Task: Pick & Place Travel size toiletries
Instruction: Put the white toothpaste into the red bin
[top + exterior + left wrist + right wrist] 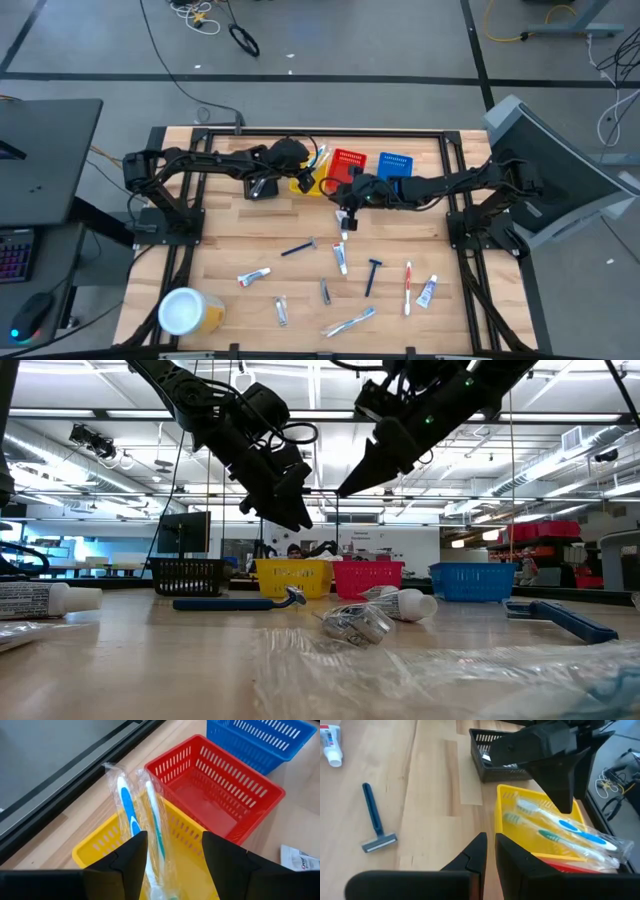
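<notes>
My left gripper hangs just above the yellow basket, fingers partly open and holding nothing. Directly below and ahead of the fingers lie two wrapped toothbrushes, one blue-handled, one green-handled, resting in the basket with their handle ends sticking out over its far rim. Beyond the basket sit the red basket and then the blue basket; the black basket stands on its other side.

My right gripper hovers over the table just beside the yellow basket, its fingers nearly together with only a thin slit between them and nothing in it. Off to its side lies a blue razor, and farther off a white tube. The other toiletries are scattered across the nearer table, another white tube close by my right gripper.
</notes>
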You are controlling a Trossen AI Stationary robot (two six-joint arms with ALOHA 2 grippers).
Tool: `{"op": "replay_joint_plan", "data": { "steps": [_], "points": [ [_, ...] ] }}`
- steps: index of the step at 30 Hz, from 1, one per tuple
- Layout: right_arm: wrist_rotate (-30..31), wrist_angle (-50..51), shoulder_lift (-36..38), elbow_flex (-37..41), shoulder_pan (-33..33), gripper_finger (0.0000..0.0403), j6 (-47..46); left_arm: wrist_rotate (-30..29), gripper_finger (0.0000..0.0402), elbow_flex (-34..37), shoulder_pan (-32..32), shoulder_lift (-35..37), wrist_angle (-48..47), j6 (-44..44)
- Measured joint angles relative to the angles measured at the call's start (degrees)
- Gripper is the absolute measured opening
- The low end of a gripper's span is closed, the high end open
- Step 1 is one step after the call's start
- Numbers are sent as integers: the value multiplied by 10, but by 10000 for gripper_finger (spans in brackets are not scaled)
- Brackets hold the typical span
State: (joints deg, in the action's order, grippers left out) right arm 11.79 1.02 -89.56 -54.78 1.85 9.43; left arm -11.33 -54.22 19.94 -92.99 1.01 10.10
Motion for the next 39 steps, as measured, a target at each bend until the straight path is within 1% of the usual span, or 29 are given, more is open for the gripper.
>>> {"op": "replay_joint_plan", "data": {
  "steps": [6,12,15,28,32,37,39],
  "points": [
    [0,-10,0,0,0,44,-6,0,195,0,0,0,0,1],
    [1,-26,0,0,0,44,-92,0,195,0,0,0,0,3],
    [32,-19,0,0,0,44,-122,0,195,0,0,0,0,4],
    [32,-27,0,0,-1,47,-111,0,195,0,0,0,0,4],
    [36,-25,0,0,-1,69,-97,0,195,0,0,0,0,4],
    [35,-26,0,0,-1,113,-96,0,195,0,0,0,0,4],
    [22,-25,0,0,-1,131,-96,0,195,0,0,0,0,4]
  ]
}}
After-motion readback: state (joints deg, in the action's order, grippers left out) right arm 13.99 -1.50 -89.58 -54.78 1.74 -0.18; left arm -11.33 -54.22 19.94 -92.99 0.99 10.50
